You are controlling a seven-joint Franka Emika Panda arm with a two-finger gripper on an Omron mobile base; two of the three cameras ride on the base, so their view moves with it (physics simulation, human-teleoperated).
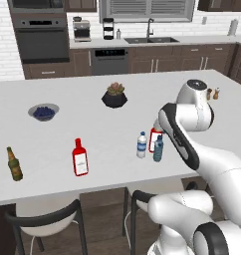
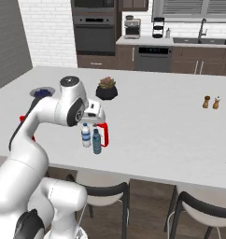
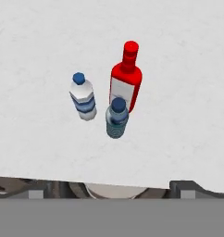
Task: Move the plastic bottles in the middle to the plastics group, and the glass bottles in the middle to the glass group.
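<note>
Kitchen: oven [image 1: 42,39], sink [image 1: 151,40], island counter [image 1: 58,144]

Two plastic bottles [image 3: 83,98] [image 3: 117,118] side by side, glass bottle [image 3: 126,78] just behind.

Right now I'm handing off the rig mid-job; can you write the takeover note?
Hand: open, holding nothing, hovering above the middle cluster.
Middle cluster, near the counter's front edge: clear plastic bottle with blue label, blue-teal plastic bottle and red flat-sided glass bottle with white label, all upright and close together.
Glass group, further left on the counter: matching red white-labelled bottle and dark olive-brown bottle.
Done: nothing visibly sorted.
Left: move both plastic bottles to the plastics group and the red one to the glass group.
</note>
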